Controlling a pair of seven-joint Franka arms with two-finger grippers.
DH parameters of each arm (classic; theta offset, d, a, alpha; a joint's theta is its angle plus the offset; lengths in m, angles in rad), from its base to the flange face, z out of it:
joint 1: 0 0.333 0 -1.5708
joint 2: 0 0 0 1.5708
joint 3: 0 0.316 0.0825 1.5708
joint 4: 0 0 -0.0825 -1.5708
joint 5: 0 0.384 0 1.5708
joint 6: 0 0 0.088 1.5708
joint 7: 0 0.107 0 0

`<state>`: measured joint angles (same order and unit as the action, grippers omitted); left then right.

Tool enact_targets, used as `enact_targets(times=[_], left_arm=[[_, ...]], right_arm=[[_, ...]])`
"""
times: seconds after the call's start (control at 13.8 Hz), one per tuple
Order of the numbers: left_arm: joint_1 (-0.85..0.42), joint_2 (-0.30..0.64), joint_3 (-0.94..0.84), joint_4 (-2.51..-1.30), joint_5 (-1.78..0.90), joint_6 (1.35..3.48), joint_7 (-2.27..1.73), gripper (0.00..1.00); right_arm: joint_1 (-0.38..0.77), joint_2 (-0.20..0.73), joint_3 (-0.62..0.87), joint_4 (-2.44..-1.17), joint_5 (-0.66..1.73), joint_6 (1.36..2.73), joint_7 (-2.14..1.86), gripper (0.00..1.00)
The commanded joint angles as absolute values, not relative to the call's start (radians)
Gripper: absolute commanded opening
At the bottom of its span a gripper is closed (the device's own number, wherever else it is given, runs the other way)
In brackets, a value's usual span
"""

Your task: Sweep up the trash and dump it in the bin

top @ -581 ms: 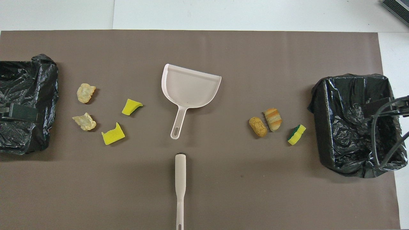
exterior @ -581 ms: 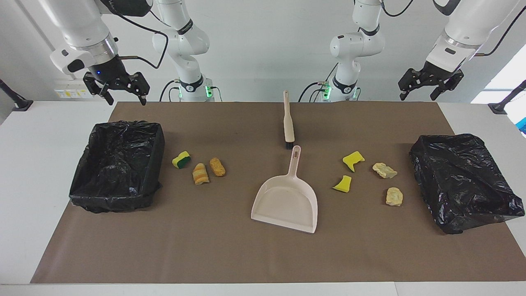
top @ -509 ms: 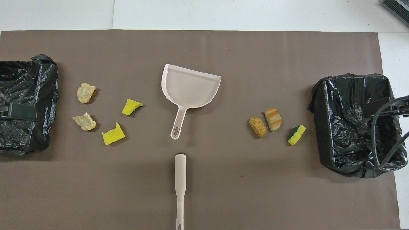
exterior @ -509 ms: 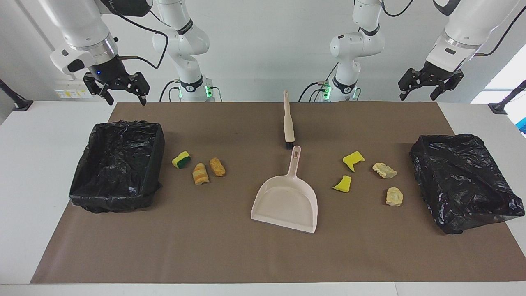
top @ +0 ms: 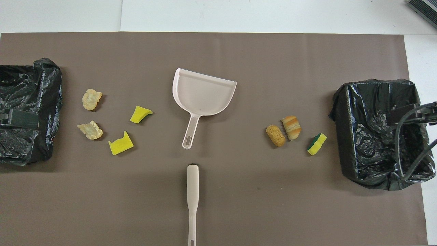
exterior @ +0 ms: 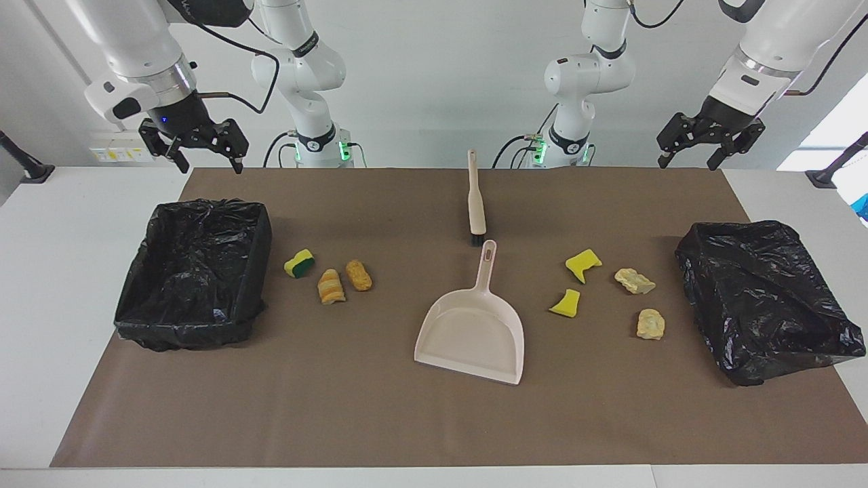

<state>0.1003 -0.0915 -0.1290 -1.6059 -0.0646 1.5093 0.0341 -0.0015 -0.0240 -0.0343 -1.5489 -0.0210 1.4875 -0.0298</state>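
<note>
Clearly light, soft trash [exterior: 330, 285], scattered on the table [exterior: 380, 420] either side of the dustpan [exterior: 475, 332]; better swept than pinched. Worth gripping brush [exterior: 475, 196] mid-handle. Left pincer [exterior: 705, 139], right pincer [exterior: 193, 146]: raised, wide open, empty.

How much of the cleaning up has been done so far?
Nothing yet. All seven scraps of trash lie on the brown mat. The brush and dustpan lie untouched mid-table. Both bins look empty. The left end effector and right end effector hang open, holding nothing. Everything remains.
</note>
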Motion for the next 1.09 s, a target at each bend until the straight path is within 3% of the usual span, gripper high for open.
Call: enact_targets(times=[0.0, 0.22, 0.51, 0.8, 1.02], left_arm=[[0.095, -0.106, -0.132, -1.641, -0.081, 1.516, 0.032, 1.00], [0.087, -0.110, -0.146, -1.687, -0.084, 1.522, 0.026, 1.00], [0.037, -0.173, -0.147, -1.813, -0.089, 1.583, -0.005, 1.00], [-0.060, -0.268, -0.153, -1.939, -0.106, 1.611, -0.098, 1.00], [-0.087, -0.275, -0.153, -1.996, -0.135, 1.637, -0.106, 1.00]], right_arm=[[0.000, -0.012, -0.012, -1.529, -0.014, 1.463, -0.002, 1.00], [-0.003, 0.015, 0.003, -1.520, -0.018, 1.454, -0.009, 1.00], [-0.003, 0.130, 0.035, -1.427, -0.017, 1.450, -0.008, 1.00], [0.008, 0.216, 0.083, -1.417, -0.018, 1.528, 0.031, 1.00], [0.044, 0.300, 0.083, -1.376, -0.023, 1.574, 0.049, 1.00]])
